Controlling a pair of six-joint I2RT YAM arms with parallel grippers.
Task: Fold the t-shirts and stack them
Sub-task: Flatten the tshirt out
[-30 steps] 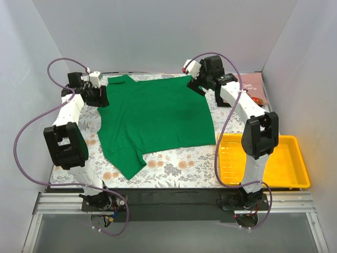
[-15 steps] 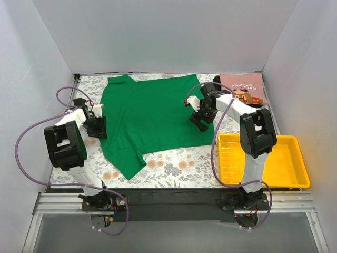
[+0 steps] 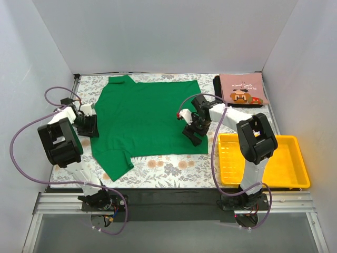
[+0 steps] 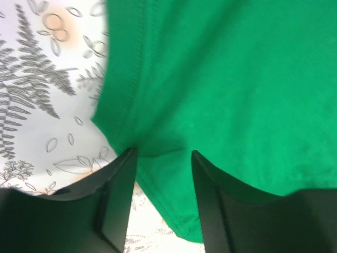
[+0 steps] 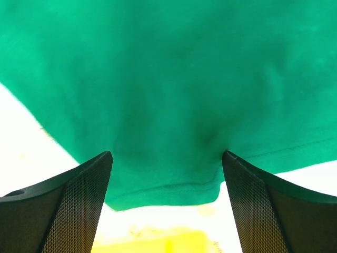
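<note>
The bright green t-shirt (image 3: 147,118) lies spread flat on the floral table, one sleeve pointing to the near left. My left gripper (image 3: 87,124) is low at its left edge. In the left wrist view it (image 4: 163,153) is open, with the shirt's hemmed edge (image 4: 158,174) lying between the fingers. My right gripper (image 3: 190,132) is low over the shirt's near right part. In the right wrist view it (image 5: 167,155) is wide open above the hem (image 5: 174,184). The folded pink t-shirt (image 3: 241,89) lies at the far right on the black t-shirt (image 3: 217,84).
A yellow plastic tray (image 3: 293,158) sits at the near right, just right of my right gripper; its yellow shows in the right wrist view (image 5: 158,242). White walls close in the table on three sides.
Both grippers have moved from the shirt's far corners toward me along its two sides. The green shirt now lies flatter and has shifted a little to the left.
</note>
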